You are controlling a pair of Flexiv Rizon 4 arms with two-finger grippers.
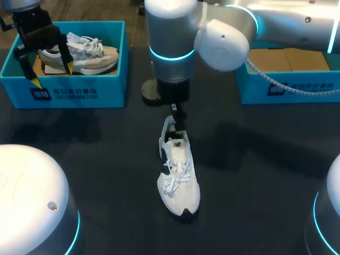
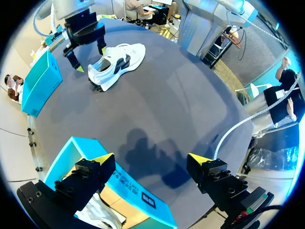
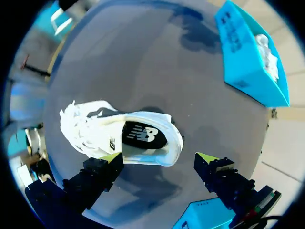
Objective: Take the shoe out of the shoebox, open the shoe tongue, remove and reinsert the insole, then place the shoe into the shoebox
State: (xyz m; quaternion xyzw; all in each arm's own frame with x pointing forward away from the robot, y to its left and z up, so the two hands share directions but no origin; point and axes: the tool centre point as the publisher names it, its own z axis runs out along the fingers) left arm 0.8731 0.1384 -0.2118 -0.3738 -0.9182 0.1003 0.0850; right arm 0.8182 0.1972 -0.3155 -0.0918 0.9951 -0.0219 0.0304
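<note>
Centrally, a white lace-up sneaker with a black insole lies on the dark table (image 1: 106, 159), toe nearest. Just above its heel hangs the right gripper (image 1: 178, 119), fingers spread wide, holding nothing. Farther back, the left gripper (image 1: 51, 75), equally wide, hovers over a turquoise cardboard shoebox (image 1: 79, 93) containing a second pale sneaker (image 1: 79, 53).

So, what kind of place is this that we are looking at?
Most likely a robot test bench, not a shop or a home: a left arm and a right arm reach over a dark table, with a blue shoebox and a white shoe lying loose on it.
</note>
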